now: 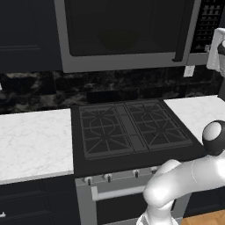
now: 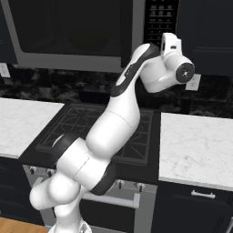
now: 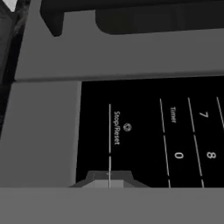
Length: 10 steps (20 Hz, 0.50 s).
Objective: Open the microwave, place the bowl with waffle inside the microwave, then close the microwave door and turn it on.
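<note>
Shut tool (image 3: pixel 109 178) against keypad (image 3: pixel 148 131), microwave door (image 1: pixel 123 33) closed

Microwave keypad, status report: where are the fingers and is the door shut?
Fingers shut, at the keypad beside Stop/Reset. Microwave door closed. Nothing between fingers and panel.

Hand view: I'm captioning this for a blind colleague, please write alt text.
The shut tool sits close against the microwave's black keypad, just below the Stop/Reset label. Timer, 7, 8 and 0 keys lie to one side, the grey steel frame to the other.
</note>
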Available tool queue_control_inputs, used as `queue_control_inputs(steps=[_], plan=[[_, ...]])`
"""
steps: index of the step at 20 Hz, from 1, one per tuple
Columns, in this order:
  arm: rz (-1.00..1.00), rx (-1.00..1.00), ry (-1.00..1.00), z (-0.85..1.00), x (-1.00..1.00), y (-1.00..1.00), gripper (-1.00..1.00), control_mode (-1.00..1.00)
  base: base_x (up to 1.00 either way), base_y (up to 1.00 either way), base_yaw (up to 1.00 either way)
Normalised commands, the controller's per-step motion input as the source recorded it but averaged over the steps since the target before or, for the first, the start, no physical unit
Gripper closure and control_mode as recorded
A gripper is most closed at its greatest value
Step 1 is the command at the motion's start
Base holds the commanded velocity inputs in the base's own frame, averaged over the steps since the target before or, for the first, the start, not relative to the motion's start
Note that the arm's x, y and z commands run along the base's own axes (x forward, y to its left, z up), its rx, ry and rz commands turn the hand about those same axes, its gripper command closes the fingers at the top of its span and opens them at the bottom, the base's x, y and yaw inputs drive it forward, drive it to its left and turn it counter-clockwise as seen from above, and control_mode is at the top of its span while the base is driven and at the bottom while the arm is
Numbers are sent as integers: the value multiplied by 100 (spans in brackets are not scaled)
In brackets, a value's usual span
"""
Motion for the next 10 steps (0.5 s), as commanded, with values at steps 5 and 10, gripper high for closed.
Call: queue_control_inputs(steps=[5,10], plan=[[0,0,0,-12,38,-17,100,-100,0,0,0],[-1,0,-15,-15,-81,-7,100,-100,0,0,0]])
